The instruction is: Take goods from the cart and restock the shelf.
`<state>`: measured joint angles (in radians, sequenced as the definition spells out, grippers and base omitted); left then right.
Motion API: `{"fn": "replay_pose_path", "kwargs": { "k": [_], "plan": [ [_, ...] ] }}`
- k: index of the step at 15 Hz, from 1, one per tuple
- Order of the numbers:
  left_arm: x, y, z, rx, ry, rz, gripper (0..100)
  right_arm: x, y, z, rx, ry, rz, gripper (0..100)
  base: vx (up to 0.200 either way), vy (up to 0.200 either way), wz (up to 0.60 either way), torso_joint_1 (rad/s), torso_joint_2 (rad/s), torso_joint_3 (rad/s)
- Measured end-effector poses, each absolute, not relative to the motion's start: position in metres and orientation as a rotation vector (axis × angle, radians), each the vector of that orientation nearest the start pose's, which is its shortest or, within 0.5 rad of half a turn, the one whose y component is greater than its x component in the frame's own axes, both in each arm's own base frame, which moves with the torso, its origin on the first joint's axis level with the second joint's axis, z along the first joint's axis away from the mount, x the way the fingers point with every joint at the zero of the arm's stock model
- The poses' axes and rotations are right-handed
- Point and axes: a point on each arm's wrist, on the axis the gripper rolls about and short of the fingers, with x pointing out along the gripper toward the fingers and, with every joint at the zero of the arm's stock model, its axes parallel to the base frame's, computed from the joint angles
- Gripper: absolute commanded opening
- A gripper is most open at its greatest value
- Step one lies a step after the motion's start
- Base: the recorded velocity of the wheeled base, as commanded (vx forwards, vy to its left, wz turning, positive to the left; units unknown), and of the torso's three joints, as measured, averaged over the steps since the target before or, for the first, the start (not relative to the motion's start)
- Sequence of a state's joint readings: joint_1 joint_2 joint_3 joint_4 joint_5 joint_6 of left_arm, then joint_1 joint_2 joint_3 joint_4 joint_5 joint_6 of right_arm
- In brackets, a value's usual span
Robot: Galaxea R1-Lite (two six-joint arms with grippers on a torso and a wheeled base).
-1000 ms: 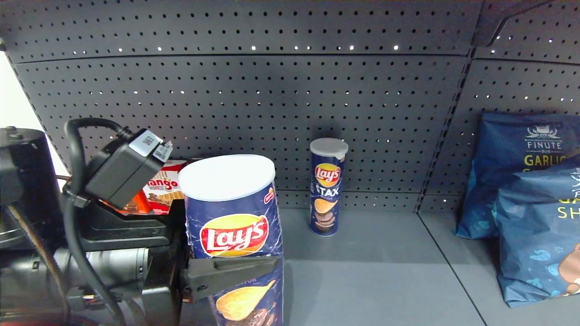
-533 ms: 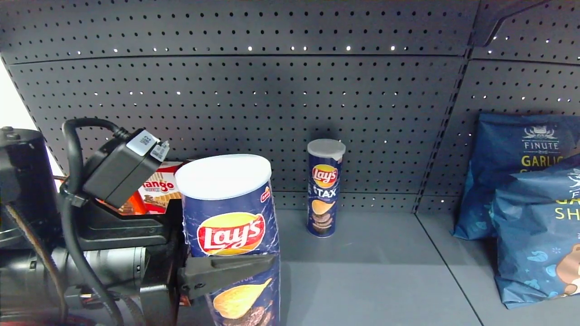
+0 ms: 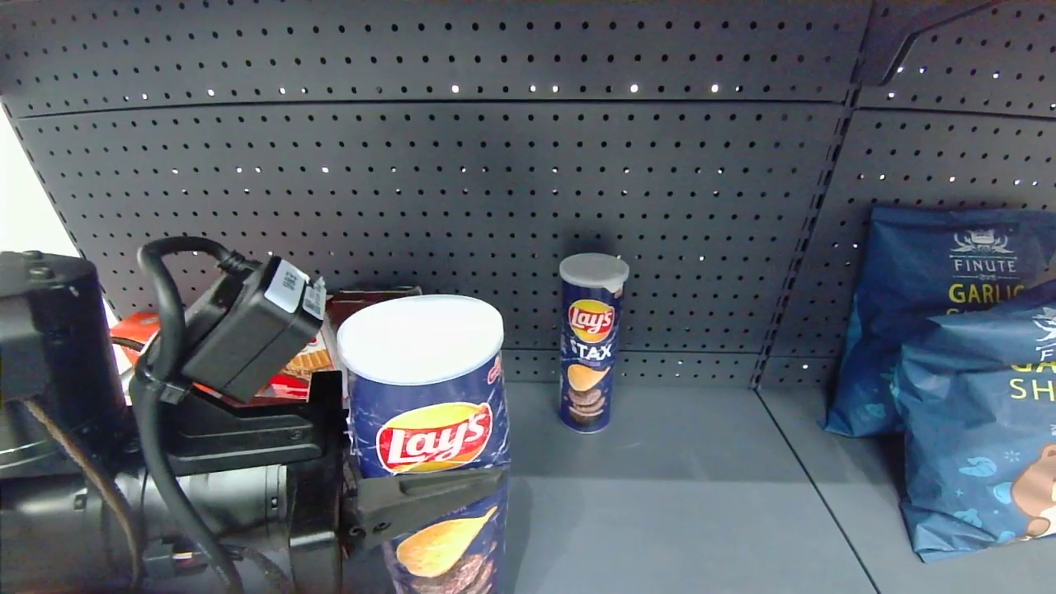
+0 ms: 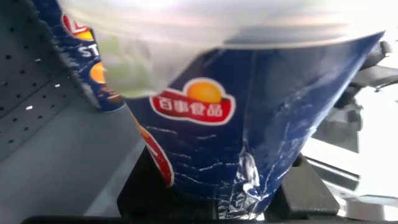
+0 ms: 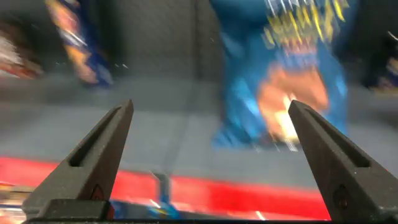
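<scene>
Head view: left gripper (image 3: 429, 491) clamps chip can (image 3: 422, 388) at shelf (image 3: 676, 503); placing step. Next: lower upright, release. Right gripper (image 5: 209, 109) wide, empty.

left arm (image 3: 231, 437): matte black housings, one brushed grey cylindrical section. Thick black cable (image 3: 157, 330) loops into a black box-shaped camera module (image 3: 247, 338) with white stickers on its end. left pincer (image 3: 462, 441): dark grey tapered finger (image 3: 421, 499), two small screw holes near its root. right pincer (image 5: 209, 104): two dark grey wedge fingers (image 5: 93, 162), each with a recessed slot and a round hole low down.
</scene>
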<state>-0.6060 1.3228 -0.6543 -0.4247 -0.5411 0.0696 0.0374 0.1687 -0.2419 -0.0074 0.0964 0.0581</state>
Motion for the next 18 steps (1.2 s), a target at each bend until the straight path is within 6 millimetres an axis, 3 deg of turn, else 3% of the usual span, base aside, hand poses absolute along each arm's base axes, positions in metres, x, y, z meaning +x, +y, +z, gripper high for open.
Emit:
{"fn": "replay_pose_path", "kwargs": {
  "k": [2,6,11,18],
  "plan": [
    [0.160,-0.134,0.215,0.087,0.225,-1.151,0,-0.013,0.002,0.173,0.064,-0.029,0.273,100,0.000,0.000,0.00,0.000,0.00,0.000],
    [0.158,-0.141,0.212,0.095,0.240,-1.163,0,0.013,0.010,0.188,0.026,0.094,0.549,100,0.000,0.000,0.00,0.000,0.00,0.000],
    [0.159,-0.139,0.211,0.088,0.242,-1.162,0,0.058,0.031,0.199,-0.105,0.139,0.676,100,0.000,0.000,0.00,0.000,0.00,0.000],
    [0.160,-0.137,0.210,0.082,0.243,-1.172,0,0.137,0.078,0.222,-0.145,0.234,0.778,100,0.000,0.000,0.00,0.000,0.00,0.000]
  ]
}}
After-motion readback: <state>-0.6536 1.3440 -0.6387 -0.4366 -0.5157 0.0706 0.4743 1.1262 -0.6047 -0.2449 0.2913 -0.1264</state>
